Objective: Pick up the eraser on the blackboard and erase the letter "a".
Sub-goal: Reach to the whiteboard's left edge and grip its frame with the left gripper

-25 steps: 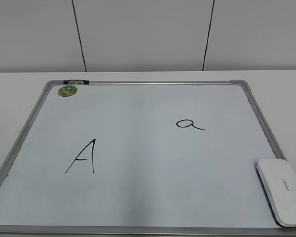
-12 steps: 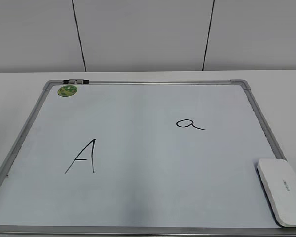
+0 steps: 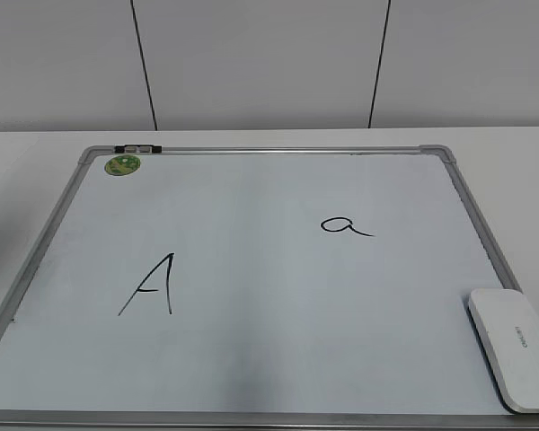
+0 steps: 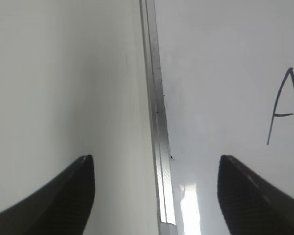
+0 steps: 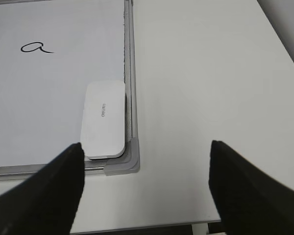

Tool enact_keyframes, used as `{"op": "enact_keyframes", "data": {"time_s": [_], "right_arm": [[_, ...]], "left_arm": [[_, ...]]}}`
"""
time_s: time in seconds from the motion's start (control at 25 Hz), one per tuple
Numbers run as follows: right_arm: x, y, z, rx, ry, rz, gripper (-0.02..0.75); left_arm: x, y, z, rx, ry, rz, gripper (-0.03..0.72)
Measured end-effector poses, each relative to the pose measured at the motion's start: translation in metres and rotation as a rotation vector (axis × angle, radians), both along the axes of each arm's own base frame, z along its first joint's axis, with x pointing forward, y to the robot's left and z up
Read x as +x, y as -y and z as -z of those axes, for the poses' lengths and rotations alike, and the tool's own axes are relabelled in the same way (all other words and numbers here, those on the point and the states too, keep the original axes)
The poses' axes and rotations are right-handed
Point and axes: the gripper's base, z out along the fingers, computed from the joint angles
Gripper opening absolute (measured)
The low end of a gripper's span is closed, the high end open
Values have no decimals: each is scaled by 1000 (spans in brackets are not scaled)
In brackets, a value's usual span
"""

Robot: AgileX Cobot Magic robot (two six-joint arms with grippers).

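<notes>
Nearest first: right pincer (image 5: 146, 188) hangs spread wide, nothing between its jaws, above bare desk (image 5: 210, 88) just off the board's near right corner. Left pincer (image 4: 156, 193) is likewise spread and empty, straddling the left frame rail, with the capital "A" (image 4: 286, 105) off to one side.

Step in hand, as I judge it: reach and grasp. No contact with anything yet.

The eraser (image 5: 104, 119) lies flat on the whiteboard (image 3: 251, 359), tucked into the near right corner, its long right edge just beside the frame rail and its near end close to the corner piece. In the exterior view it (image 3: 516, 346) runs partly out of frame.

Grasp notes:
- Right arm is the obvious choice; the eraser sits to the left of the pincer's current centre line in the wrist view, so shift left before descending.
- Pinch across the short width. The rail-side jaw has little room between eraser and frame; consider nudging the block inward first, or come down tilted so that finger clears the rail.
- Block is thin and smooth: seat the fingers low on its edges, close firmly, lift straight.

Farther out: the letter "a" (image 3: 345, 226) sits mid-right on the board, well apart from the eraser, intact. Keep the dark face flat on arrival and strokes short. Green sticker (image 3: 123, 164) at the far left corner is irrelevant.
</notes>
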Motion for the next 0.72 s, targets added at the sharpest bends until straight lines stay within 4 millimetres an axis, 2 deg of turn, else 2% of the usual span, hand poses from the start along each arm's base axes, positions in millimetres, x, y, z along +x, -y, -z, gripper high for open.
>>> {"op": "enact_keyframes", "data": {"time_s": [0.44, 0.72], "right_arm": [[0, 0, 0, 0, 0, 0, 587], [0, 0, 0, 0, 0, 0, 587]], "left_arm": [[85, 1, 63, 0, -230, 42, 575], [120, -3, 94, -50, -333, 94, 498]]}}
